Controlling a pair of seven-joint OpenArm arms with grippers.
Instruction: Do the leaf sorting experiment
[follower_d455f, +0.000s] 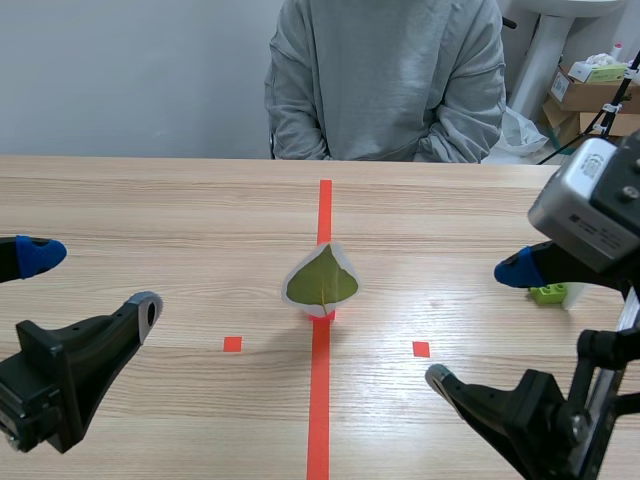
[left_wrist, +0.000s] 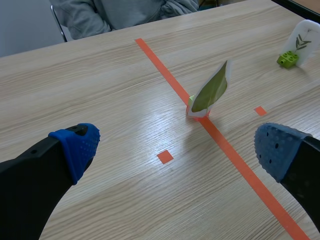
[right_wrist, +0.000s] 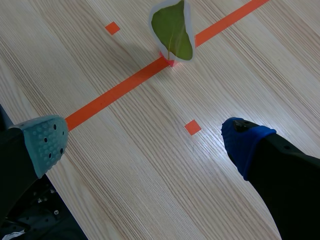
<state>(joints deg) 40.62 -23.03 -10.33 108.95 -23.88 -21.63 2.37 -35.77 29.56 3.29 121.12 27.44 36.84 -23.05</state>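
- At the robot's own left, left gripper (follower_d455f: 92, 283): fingers spread wide, nothing held
- Opposite it, right gripper (follower_d455f: 475, 325): likewise spread and empty
- Step, as judged: approach, no leaf yet taken
- Next move calls for one arm reaching forward and closing on the thin card without tipping it
- Ahead of both grippers, between them, well apart from either: laminated leaf (follower_d455f: 321, 280), upright on the orange tape line (follower_d455f: 324, 210)
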